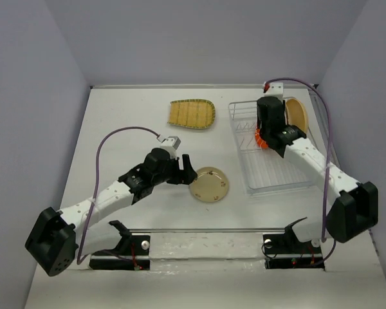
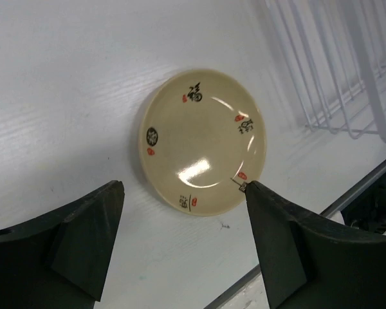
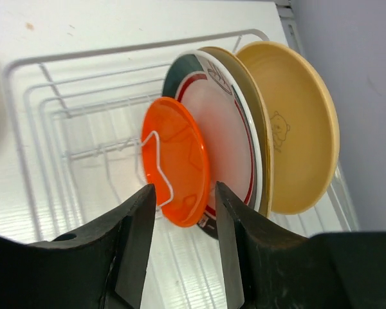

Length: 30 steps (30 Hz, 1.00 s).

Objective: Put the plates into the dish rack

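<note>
On the white table [image 1: 135,109], the rectangular white wire dish rack [image 1: 270,161] is set at the right, towards the far side. Four plates are stood on edge in its far end, side by side. The small orange plate [image 3: 177,161] is placed leftmost, followed by the white plate with teal-red rim [image 3: 219,116] and an olive-edged round plate [image 3: 256,116]. The tan round plate [image 3: 296,122] is placed rightmost, nearest the right wall [image 1: 367,77].

The right gripper [image 3: 184,188] is held above the rack, with its fingers clear of the orange plate.

The ribbed yellow-green oblong dish [image 1: 192,114] is laid flat left of the rack, at the far side. The small beige patterned plate [image 1: 210,184] is laid flat nearer, just off the rack's near-left corner. The left gripper [image 1: 188,169] is found just left of this plate, apart from it.
</note>
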Motion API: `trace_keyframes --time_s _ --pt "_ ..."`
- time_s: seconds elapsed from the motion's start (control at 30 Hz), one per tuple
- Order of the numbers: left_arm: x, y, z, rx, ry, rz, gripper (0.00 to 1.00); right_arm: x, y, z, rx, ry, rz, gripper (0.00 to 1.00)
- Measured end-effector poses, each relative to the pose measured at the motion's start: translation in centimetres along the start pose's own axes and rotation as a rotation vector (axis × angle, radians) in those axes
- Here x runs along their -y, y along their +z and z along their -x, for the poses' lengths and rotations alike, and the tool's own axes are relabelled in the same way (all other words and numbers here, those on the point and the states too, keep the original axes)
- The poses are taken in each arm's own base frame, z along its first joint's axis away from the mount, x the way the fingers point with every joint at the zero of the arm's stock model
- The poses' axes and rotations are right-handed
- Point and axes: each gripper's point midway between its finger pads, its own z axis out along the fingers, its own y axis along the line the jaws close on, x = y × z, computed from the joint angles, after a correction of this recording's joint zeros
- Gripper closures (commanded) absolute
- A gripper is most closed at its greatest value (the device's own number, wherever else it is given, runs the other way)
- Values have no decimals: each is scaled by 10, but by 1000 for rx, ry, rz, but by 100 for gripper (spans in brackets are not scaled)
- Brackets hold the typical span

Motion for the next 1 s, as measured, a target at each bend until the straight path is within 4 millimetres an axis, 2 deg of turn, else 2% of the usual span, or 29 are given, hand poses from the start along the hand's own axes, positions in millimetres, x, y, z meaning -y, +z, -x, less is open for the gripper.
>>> trace_keyframes --time_s 0.1,0.23,0.33,0.4,0.5,0.57,0.6,0.63,0.67,0.73,0.77,0.83,0.93,1.0 --pt "-17 8 -20 -28 -54 53 23 1 -29 18 67 107 124 52" --pt "-30 26 -31 -49 -85 101 32 1 -72 40 159 228 302 52" --pt "-37 43 -42 -76 -96 122 40 -8 -97 48 208 299 439 52" --pt "-40 51 -49 -97 -100 129 47 -20 -111 42 214 334 547 52" --pt "-45 62 -60 -127 -98 133 63 -44 -122 24 167 347 677 52" --pt "-46 67 -67 -147 -97 128 78 -61 -125 14 130 355 755 52" --pt "-46 71 -70 -156 -97 120 91 -70 -126 9 110 360 795 52" --pt "-45 73 -69 -152 -100 108 94 -79 -127 1 83 362 830 52" --pt "-42 75 -68 -148 -101 98 94 -87 -130 -5 60 365 866 50" --pt "-37 78 -64 -133 -106 69 94 -97 -132 -15 28 367 915 39" --pt "-33 79 -61 -124 -105 51 94 -105 -137 -19 11 363 957 30" --pt "-29 77 -57 -116 -99 37 94 -114 -143 -22 -10 361 1015 22" --pt "-25 67 -48 -91 -80 29 94 -125 -152 -23 -19 344 1094 17" --pt "-20 52 -37 -57 -63 15 95 -134 -159 -27 -38 324 1159 15"
